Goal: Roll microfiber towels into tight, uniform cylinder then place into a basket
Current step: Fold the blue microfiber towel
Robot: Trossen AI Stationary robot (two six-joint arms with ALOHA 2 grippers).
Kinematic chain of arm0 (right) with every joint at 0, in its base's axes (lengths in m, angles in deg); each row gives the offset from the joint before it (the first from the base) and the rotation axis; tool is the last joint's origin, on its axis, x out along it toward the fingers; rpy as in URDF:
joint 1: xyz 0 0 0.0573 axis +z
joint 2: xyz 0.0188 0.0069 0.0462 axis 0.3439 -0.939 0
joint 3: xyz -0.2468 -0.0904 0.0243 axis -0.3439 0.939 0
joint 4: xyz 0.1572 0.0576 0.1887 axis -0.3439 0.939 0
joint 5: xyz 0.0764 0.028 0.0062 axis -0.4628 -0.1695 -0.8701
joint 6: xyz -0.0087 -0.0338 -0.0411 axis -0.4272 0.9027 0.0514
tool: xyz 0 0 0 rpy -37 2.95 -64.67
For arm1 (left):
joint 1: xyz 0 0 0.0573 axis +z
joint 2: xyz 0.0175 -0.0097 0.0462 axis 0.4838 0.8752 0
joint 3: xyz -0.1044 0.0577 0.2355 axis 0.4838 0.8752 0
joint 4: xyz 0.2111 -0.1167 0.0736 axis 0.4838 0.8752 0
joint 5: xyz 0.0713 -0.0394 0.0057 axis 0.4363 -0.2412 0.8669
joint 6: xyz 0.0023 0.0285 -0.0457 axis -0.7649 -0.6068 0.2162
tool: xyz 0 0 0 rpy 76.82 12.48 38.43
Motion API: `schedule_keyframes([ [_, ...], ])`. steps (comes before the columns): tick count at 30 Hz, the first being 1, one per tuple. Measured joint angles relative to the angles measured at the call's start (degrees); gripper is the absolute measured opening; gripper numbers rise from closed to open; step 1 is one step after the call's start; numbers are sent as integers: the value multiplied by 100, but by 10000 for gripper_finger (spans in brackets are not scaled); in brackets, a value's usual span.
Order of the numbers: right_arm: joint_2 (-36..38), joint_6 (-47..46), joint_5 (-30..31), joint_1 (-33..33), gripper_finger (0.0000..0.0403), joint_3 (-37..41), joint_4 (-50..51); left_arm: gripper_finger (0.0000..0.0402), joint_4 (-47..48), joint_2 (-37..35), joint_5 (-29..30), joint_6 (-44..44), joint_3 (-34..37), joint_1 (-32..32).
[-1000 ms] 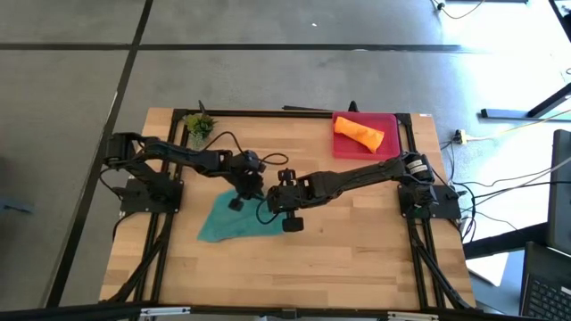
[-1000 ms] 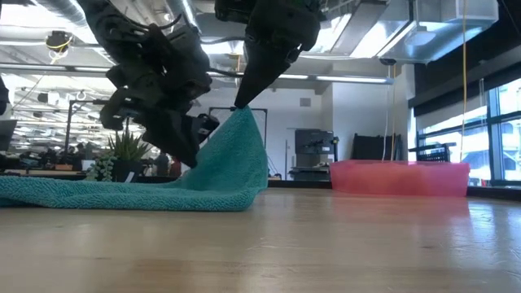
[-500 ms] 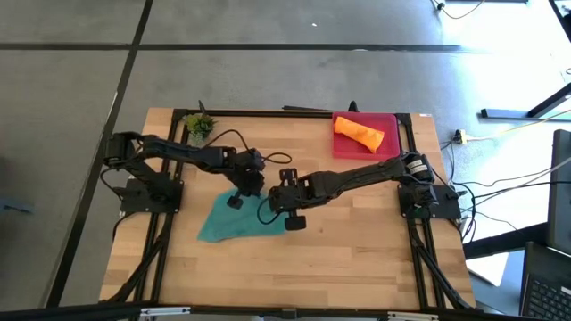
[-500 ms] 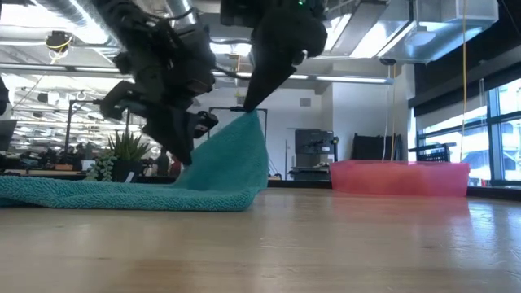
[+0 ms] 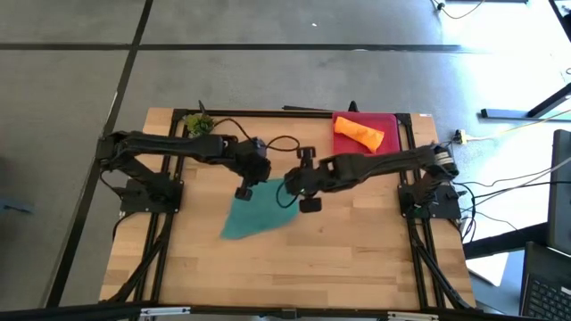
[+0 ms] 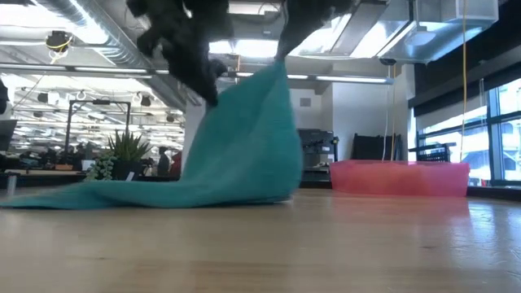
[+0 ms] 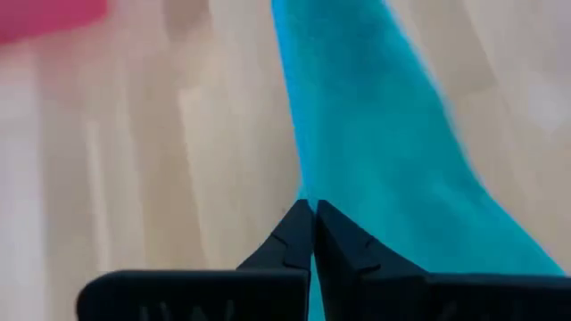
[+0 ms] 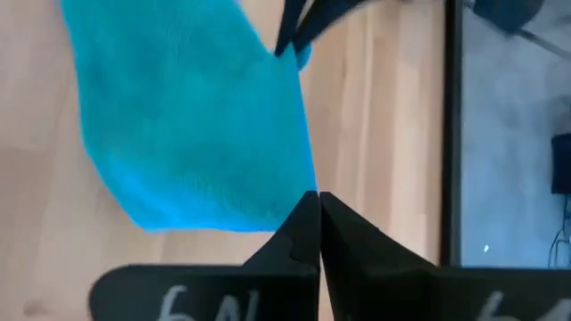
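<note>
Teal towel (image 5: 257,210), soft microfiber, unrolled and half lifted: two upper corners pinched, one by the left pincer (image 5: 246,185) and one by the right pincer (image 5: 290,189), cloth hanging between them as a slanted sheet, lower edge and far corner trailing flat on the wooden desk (image 5: 357,259) near its middle. Orange towel (image 5: 359,133), rolled into a short, slightly uneven cylinder, lying aslant inside the basket (image 5: 387,146). Basket itself a shallow pink-red rectangular tray with low walls, set at the desk's far right corner, well apart from the teal cloth.
</note>
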Motion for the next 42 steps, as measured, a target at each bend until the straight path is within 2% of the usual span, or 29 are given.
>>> schedule_keyframes([
  [3, 191, 185, -11, -147, 5, 0, 100, 0, 233, -259, 428, 268, -261, -116],
  [10, 436, 814, -7, -659, 5, 0, -203, 0, 815, -734, 2113, 556, -900, -444],
  [16, 497, 1438, 21, -1249, 5, 1, -866, 0, 797, -845, 2859, 212, -1503, -409],
  [21, 495, 2003, -17, -1735, 5, 2, -1602, 0, 895, -845, 2902, -307, -1812, -67],
  [26, 504, 2151, -97, -2020, 5, 2, -1908, 0, 1075, -829, 2877, -322, -1813, 249],
  [33, 564, 1855, -1026, -1959, 5, 2, -1065, 0, 1548, -569, 2036, 135, -1808, 95],
  [42, 564, 1378, -2185, -1503, 5, 4, 87, 0, 1553, -168, 1808, 984, -1120, -602],
])
